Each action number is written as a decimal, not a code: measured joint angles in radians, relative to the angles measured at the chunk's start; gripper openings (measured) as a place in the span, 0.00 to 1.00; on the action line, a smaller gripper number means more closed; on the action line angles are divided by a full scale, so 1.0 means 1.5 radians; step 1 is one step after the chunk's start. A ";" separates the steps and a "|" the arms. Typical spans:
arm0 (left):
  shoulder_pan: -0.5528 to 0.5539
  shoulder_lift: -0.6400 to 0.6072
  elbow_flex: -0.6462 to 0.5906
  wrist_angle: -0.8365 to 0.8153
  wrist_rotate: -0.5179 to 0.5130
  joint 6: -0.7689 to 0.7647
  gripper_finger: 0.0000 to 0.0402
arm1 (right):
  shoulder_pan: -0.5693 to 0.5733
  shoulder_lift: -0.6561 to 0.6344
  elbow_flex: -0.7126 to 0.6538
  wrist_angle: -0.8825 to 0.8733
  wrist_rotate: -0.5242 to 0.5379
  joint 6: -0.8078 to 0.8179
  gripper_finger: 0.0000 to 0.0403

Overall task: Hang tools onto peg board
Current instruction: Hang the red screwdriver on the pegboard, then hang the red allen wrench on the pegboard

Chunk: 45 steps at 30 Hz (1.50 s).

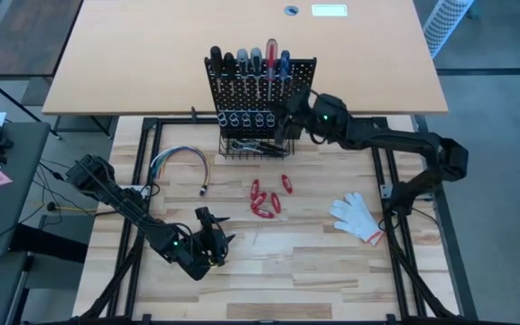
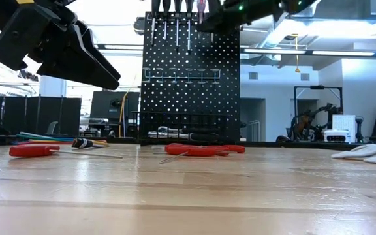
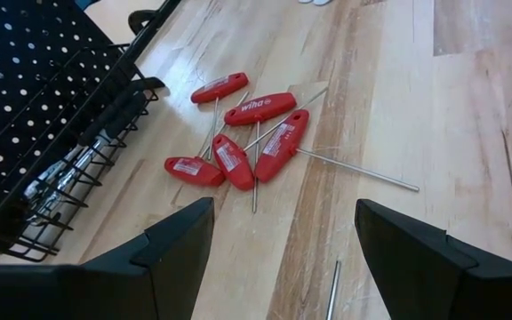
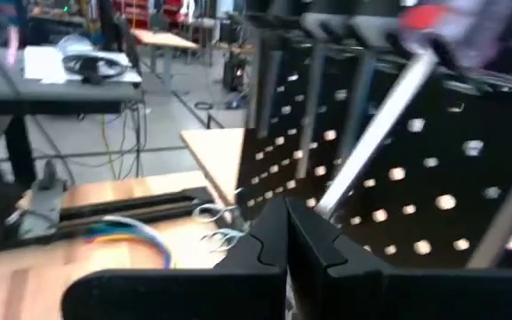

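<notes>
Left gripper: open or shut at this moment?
Open. In its wrist view the left gripper shows two dark fingers spread wide apart, a thin metal shaft on the tabletop between them.

overhead and table-level views both face the peg board [image 1: 260, 104].

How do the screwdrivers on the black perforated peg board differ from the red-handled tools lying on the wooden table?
The screwdrivers stand upright in the black perforated peg board, side by side in a row; the red-handled tools lie flat on the wooden table in a loose, overlapping cluster. The screwdrivers' handles are black, grey, red and blue; the loose tools' handles are all red. Both have thin metal shafts.
</notes>
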 joint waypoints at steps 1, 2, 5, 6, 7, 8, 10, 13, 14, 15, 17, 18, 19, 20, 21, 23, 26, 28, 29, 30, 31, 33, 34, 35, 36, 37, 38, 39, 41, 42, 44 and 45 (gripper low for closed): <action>0.000 0.000 0.000 0.000 0.000 0.000 0.67 | -0.009 0.008 0.000 0.018 -0.001 0.002 0.01; 0.000 0.000 0.000 0.000 0.000 0.000 0.67 | -0.016 0.013 0.000 0.032 -0.001 0.005 0.01; 0.000 0.000 0.000 -0.001 -0.001 0.001 0.67 | -0.038 0.023 0.000 0.042 0.010 0.019 0.01; 0.000 0.000 0.000 -0.001 -0.001 0.001 0.67 | -0.043 0.023 0.000 0.038 0.015 0.026 0.01; 0.000 0.000 0.000 -0.001 -0.001 0.001 0.67 | -0.049 0.023 0.000 0.038 0.016 0.032 0.01; 0.000 0.000 0.000 -0.001 -0.001 0.001 0.67 | -0.052 0.023 0.000 0.038 0.016 0.038 0.01; 0.000 0.000 0.000 -0.001 -0.001 0.000 0.67 | -0.058 0.023 0.000 0.036 0.021 0.043 0.01; 0.000 0.000 0.000 -0.001 -0.001 0.000 0.67 | -0.058 0.023 0.000 0.034 0.031 0.043 0.01; 0.000 0.000 0.000 -0.001 -0.001 0.000 0.67 | -0.058 0.023 0.000 0.032 0.031 0.043 0.01; 0.000 0.000 0.000 -0.001 -0.001 0.000 0.67 | -0.057 0.023 0.000 0.027 0.031 0.043 0.01; 0.000 0.000 0.000 -0.001 -0.001 0.000 0.67 | -0.055 0.023 0.000 0.007 0.033 0.043 0.01; 0.000 0.000 0.000 -0.001 -0.001 0.000 0.67 | -0.054 0.023 0.000 -0.006 0.037 0.043 0.01; 0.000 0.000 0.000 -0.001 -0.001 0.000 0.67 | -0.051 0.023 0.000 -0.020 0.048 0.043 0.01; 0.000 0.000 0.000 -0.001 -0.001 0.000 0.67 | -0.048 0.023 0.000 -0.035 0.064 0.043 0.01; 0.000 0.000 0.000 0.000 -0.001 0.000 0.67 | -0.045 0.023 0.000 -0.049 0.076 0.042 0.01; 0.000 0.000 0.000 -0.001 -0.001 -0.002 0.67 | -0.039 0.023 0.000 -0.069 0.088 0.035 0.01; 0.000 0.000 0.000 -0.001 0.001 -0.003 0.67 | -0.022 0.019 0.000 -0.084 0.089 0.026 0.01; 0.000 0.000 0.000 -0.001 0.002 -0.003 0.67 | -0.006 0.012 0.000 -0.092 0.089 0.026 0.01; 0.000 0.000 0.000 0.000 0.002 -0.003 0.67 | 0.000 0.007 0.000 -0.104 0.089 0.026 0.01; 0.000 0.000 0.000 -0.001 0.002 -0.004 0.67 | 0.007 0.003 0.000 -0.118 0.088 0.026 0.01; 0.000 0.000 0.000 0.000 0.002 -0.004 0.67 | 0.013 0.001 0.000 -0.130 0.088 0.025 0.01; 0.000 0.000 0.000 -0.001 0.002 -0.004 0.67 | 0.025 -0.002 0.000 -0.171 0.089 0.024 0.01; -0.001 0.000 0.000 -0.001 0.003 -0.005 0.67 | 0.030 -0.002 0.000 -0.188 0.092 0.023 0.01; -0.001 0.000 0.000 -0.001 0.003 -0.005 0.67 | 0.037 -0.002 0.000 -0.207 0.102 0.022 0.01; -0.002 0.000 0.000 -0.001 0.003 -0.005 0.67 | 0.044 -0.002 0.000 -0.227 0.112 0.022 0.01; -0.003 0.000 0.000 -0.001 0.003 -0.005 0.67 | 0.052 -0.002 0.000 -0.248 0.119 0.022 0.01; -0.005 0.000 0.000 -0.001 0.003 -0.005 0.67 | 0.061 -0.003 0.000 -0.271 0.121 0.022 0.01; -0.006 0.000 0.000 -0.001 0.003 -0.006 0.67 | 0.072 -0.003 0.000 -0.298 0.121 0.021 0.01; -0.007 0.000 0.000 -0.001 0.003 -0.005 0.67 | 0.102 -0.003 -0.012 -0.334 0.121 0.008 0.01; -0.008 0.000 0.000 -0.001 0.003 -0.005 0.67 | 0.121 -0.003 -0.026 -0.344 0.121 0.003 0.01; -0.010 0.000 0.000 -0.001 0.003 -0.005 0.67 | 0.162 -0.003 -0.059 -0.359 0.121 0.005 0.01; -0.013 0.000 0.000 -0.002 0.003 -0.005 0.67 | 0.185 -0.003 -0.082 -0.358 0.121 0.013 0.01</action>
